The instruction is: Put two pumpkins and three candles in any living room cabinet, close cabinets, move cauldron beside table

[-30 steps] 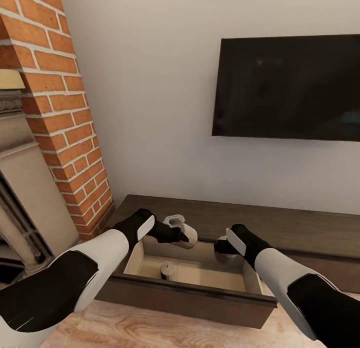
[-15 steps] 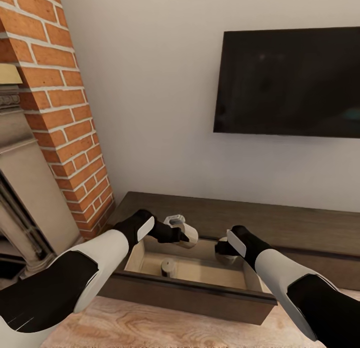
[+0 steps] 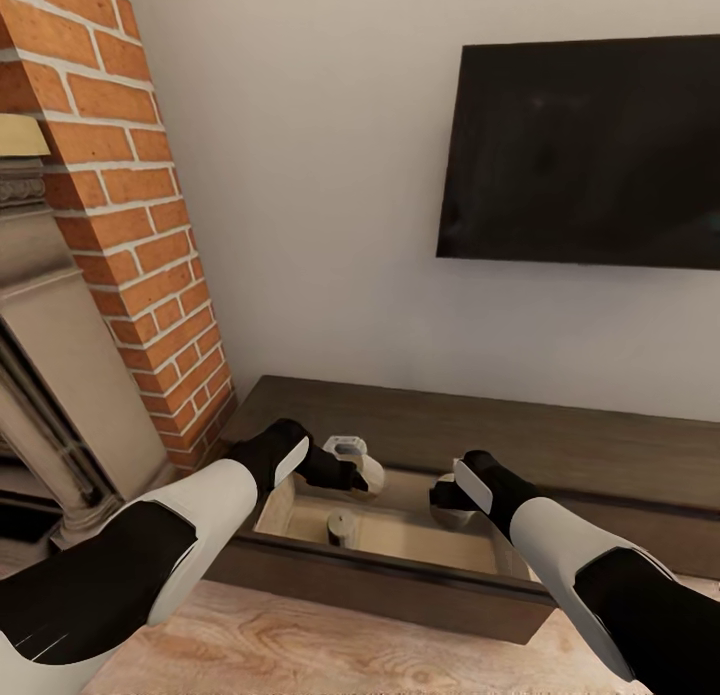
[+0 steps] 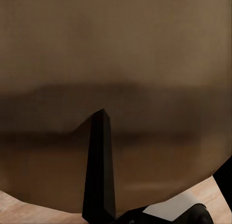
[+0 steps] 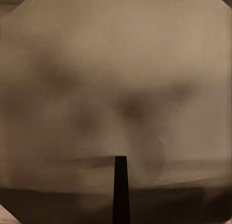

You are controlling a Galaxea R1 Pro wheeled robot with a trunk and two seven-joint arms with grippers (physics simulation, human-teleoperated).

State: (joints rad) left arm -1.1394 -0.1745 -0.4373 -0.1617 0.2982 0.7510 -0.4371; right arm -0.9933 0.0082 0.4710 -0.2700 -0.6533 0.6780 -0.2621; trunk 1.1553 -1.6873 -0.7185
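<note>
Candles: one in drawer [image 3: 342,528], one per pincer; three total.

Even soft light; wrist views blurry, dim.

One candle [image 3: 341,527] stands upright in the cabinet's [image 3: 420,587] open drawer; two apparently held above.
</note>
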